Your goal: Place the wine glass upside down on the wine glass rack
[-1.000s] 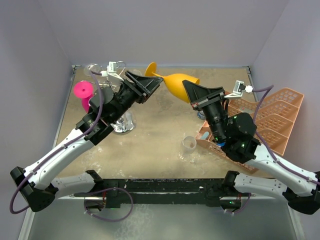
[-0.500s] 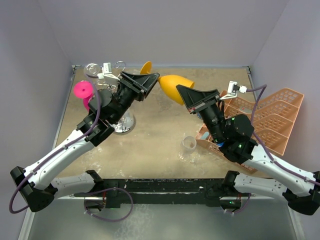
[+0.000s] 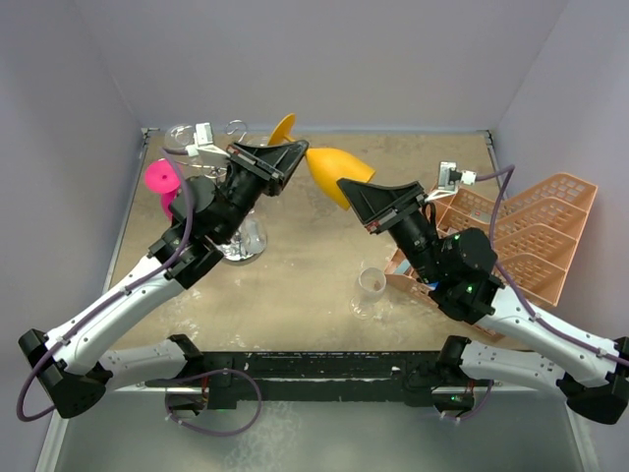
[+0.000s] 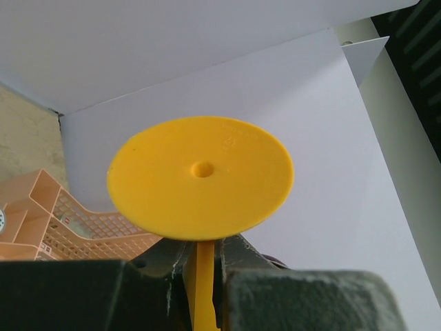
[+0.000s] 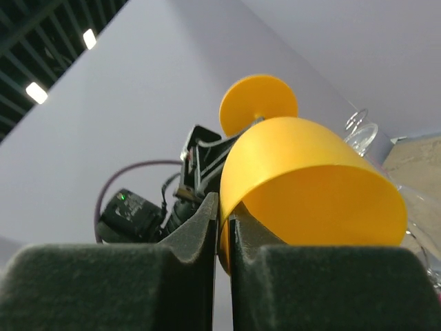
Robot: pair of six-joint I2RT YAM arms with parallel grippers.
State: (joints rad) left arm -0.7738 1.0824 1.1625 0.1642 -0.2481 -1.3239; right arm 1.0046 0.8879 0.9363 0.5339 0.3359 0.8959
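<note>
The yellow wine glass (image 3: 334,172) hangs in the air over the back of the table, lying roughly sideways with its foot (image 3: 283,128) toward the back wall. My left gripper (image 3: 293,152) is shut on its thin stem (image 4: 202,276) just below the round foot (image 4: 200,179). My right gripper (image 3: 346,187) is shut on the rim of the bowl (image 5: 310,186), one finger inside and one outside. The chrome wine glass rack (image 3: 242,244) stands at the back left, mostly hidden under my left arm; its curled arms (image 3: 182,133) show above.
A pink glass (image 3: 162,179) sits at the rack's left side. A small clear cup (image 3: 371,282) stands mid-table. The peach plastic crate (image 3: 531,236) fills the right side behind my right arm. Walls close in on three sides.
My left gripper has shut on the glass stem. Both arms and the glass have drifted left, and the glass's foot has swung toward the back wall.
</note>
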